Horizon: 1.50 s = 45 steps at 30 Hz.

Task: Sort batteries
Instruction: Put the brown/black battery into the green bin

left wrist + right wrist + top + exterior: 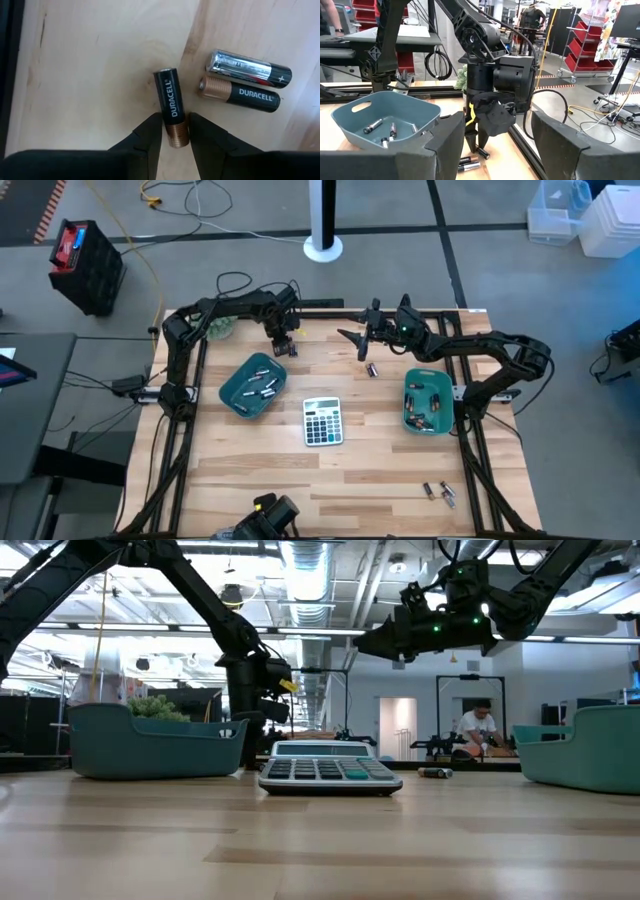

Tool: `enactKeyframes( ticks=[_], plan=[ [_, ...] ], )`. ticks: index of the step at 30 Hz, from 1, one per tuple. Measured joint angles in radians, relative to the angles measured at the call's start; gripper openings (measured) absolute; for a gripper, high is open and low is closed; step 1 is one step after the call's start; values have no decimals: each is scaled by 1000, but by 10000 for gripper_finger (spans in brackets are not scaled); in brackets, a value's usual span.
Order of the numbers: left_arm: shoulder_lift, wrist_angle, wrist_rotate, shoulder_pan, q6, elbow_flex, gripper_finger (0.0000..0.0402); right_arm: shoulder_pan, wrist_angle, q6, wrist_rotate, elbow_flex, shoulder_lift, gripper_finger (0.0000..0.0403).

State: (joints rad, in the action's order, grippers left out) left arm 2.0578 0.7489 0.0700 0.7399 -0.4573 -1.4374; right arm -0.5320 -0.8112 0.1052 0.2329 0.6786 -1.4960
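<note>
The worktop (330, 470) carries two teal trays, the left tray (252, 387) and the right tray (428, 402), each already holding batteries, with a grey calculator (322, 421) between them. The left pincer (174, 131) is down at the far edge of the worktop, clamped on the copper end of one Duracell cell (170, 106); two more cells (245, 82) lie just beside it. The right pincer (490, 145) hangs above the far middle with its fingers apart, holding nothing. The grip sits at the very end of the cell, so it may pivot or slip out on lifting, and could knock its neighbours rolling.
</note>
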Motion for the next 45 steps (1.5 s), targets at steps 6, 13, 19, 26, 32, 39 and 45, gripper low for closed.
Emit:
enactKeyframes(
  ticks=[6, 13, 19, 26, 32, 39, 45],
  plan=[
    [1, -6, 4, 0, 12, 0, 40, 0, 2, 0, 0, 0, 0, 244],
    [2, -3, -16, -2, 9, 0, 37, 1, 8, 0, 0, 0, 11, 244],
    [-17, 0, -23, -3, 2, 2, 37, 2, 63, 0, 0, 0, 56, 244],
    [-55, 22, -24, -10, -10, 4, 37, 2, 99, 8, 0, 0, 87, 244],
    [-124, 21, -18, -30, -29, 4, 37, 6, 150, 8, 0, 0, 154, 244],
    [-207, -108, 149, -91, -5, 0, 37, 29, 178, 28, 0, 0, 282, 244],
    [-206, -271, 222, -215, 44, 1, 37, 43, 167, 49, 0, 0, 443, 244]
  ],
)
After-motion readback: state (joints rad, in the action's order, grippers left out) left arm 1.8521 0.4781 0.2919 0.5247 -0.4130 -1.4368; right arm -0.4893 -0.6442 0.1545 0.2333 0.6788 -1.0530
